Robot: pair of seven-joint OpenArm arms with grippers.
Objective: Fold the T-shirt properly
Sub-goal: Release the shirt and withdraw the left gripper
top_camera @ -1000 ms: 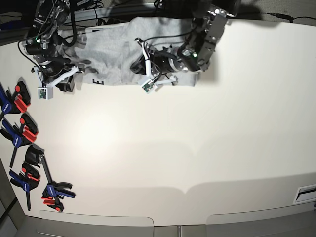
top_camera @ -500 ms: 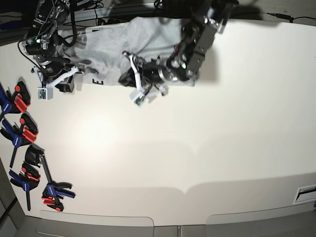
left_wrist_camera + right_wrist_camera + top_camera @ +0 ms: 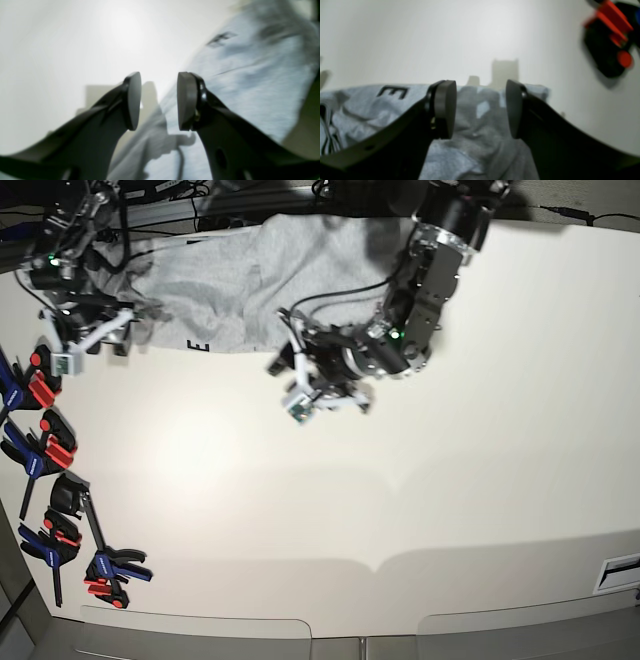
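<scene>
On the table (image 3: 400, 510), both grippers, left (image 3: 158, 100) and right (image 3: 481, 107), have let go and pulled off the T-shirt (image 3: 250, 270), jaws apart, empty.

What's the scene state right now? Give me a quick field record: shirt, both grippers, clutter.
shirt: grey T-shirt lying rumpled at the far edge of the table, black letter E showing near its front edge
left gripper: open, nothing between the pads, above the shirt's edge
right gripper: open, empty, over the shirt's corner
held: neither gripper has cloth
clutter: red, blue and black clamps along the table's edge on the right arm's side, apart from the shirt
fold: not neat yet
</scene>
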